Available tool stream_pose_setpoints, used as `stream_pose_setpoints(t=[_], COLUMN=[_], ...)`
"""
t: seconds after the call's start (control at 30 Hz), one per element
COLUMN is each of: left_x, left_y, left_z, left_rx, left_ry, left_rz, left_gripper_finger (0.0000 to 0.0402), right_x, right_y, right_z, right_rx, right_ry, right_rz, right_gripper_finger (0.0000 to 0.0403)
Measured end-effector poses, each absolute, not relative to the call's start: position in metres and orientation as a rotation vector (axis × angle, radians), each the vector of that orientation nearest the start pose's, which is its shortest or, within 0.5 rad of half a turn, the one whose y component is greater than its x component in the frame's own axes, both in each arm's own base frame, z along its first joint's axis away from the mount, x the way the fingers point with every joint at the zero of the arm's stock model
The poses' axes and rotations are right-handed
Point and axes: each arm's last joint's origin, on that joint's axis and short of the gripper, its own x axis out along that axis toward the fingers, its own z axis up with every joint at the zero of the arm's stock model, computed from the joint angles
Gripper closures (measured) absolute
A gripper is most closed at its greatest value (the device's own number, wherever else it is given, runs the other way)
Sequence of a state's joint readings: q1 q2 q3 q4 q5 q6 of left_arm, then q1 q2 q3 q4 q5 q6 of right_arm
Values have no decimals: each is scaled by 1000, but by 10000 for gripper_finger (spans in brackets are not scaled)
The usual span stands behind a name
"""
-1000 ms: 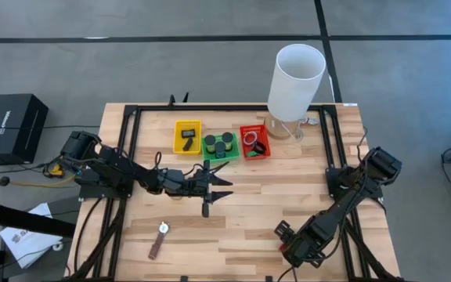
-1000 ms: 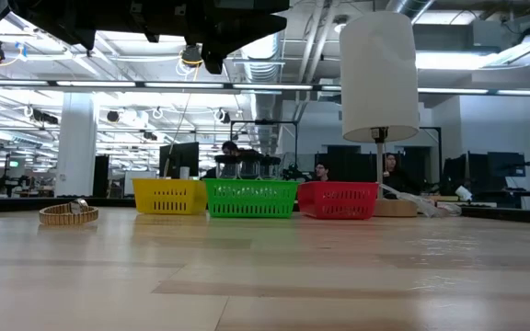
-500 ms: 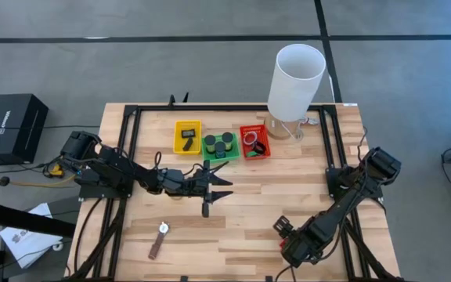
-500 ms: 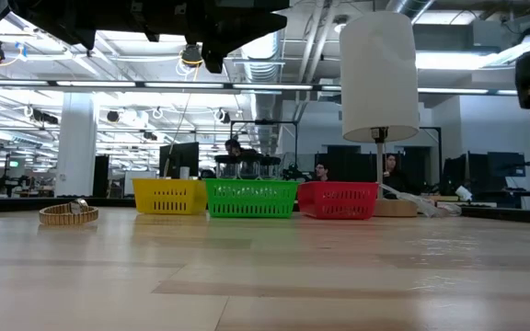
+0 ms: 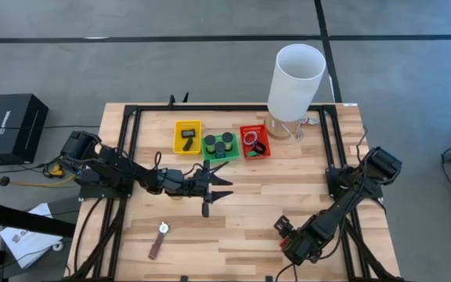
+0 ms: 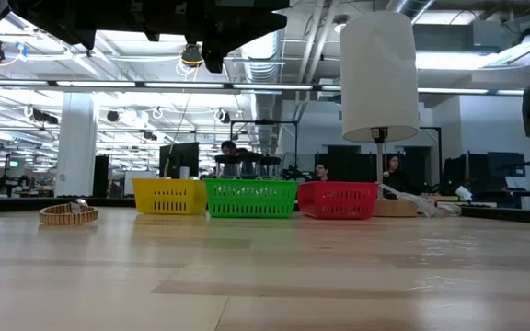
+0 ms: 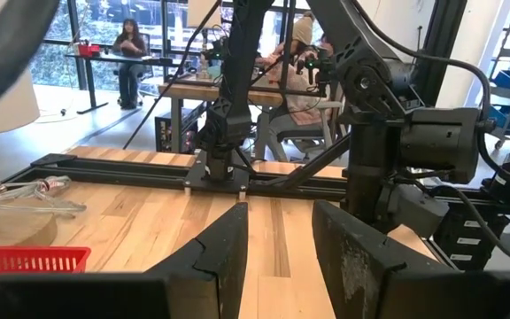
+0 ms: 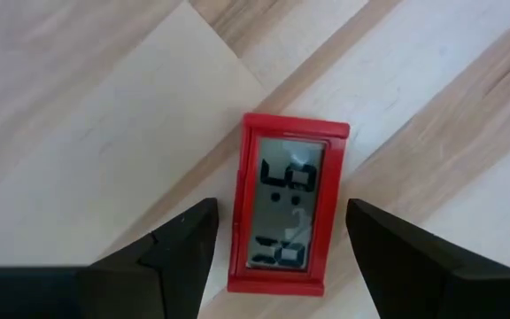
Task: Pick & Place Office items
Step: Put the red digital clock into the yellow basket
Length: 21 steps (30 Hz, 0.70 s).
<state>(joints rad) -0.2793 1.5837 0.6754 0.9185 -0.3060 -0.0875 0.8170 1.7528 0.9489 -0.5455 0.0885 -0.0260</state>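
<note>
Your red rectangle [image 8: 286,204] is a small red-framed digital display with dark digits, lying flat on the bench [image 5: 257,207] near its front edge, toward the right corner. The right end effector [image 8: 282,257] hangs just above it, fingers spread wide to either side, gripping nothing; since a second ago it has crept slightly toward the far side of the bench. The left end effector [image 5: 219,186], partly open and empty, is unmoved mid-bench near the green tray [image 5: 221,146].

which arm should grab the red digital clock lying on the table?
Right. The right gripper hangs directly over the red clock, fingers open either side. The left gripper sits mid-table near the green tray.
</note>
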Motion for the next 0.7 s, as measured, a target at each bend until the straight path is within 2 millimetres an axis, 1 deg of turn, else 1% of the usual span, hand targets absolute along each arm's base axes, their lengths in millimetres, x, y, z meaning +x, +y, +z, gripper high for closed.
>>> stream_pose_setpoints(t=[0.07, 0.17, 0.27, 0.33, 0.53, 0.6, 0.7], left_x=[307, 307, 307, 307, 307, 307, 307], left_y=[-79, -79, -79, -79, -79, -79, -80], left_z=[212, 212, 213, 213, 213, 213, 213], left_rx=[-91, -91, -92, -92, -92, -92, -92], left_ry=[-11, -12, -15, -15, -16, -16, -15], left_rz=[26, 27, 26, 26, 26, 26, -9], left_gripper_finger=[280, 280, 280, 280, 280, 280, 280], right_x=[209, 209, 212, 214, 220, 221, 225], right_y=[217, 214, 210, 207, 201, 200, 196], right_z=[133, 131, 130, 129, 129, 129, 130], right_rx=[-623, -564, -476, -449, -451, -469, -490], right_ry=[1229, 1253, 1293, 1304, 1304, 1297, 1279], right_rz=[624, 584, 557, 556, 555, 554, 506], right_gripper_finger=[159, 165, 182, 199, 259, 266, 261])
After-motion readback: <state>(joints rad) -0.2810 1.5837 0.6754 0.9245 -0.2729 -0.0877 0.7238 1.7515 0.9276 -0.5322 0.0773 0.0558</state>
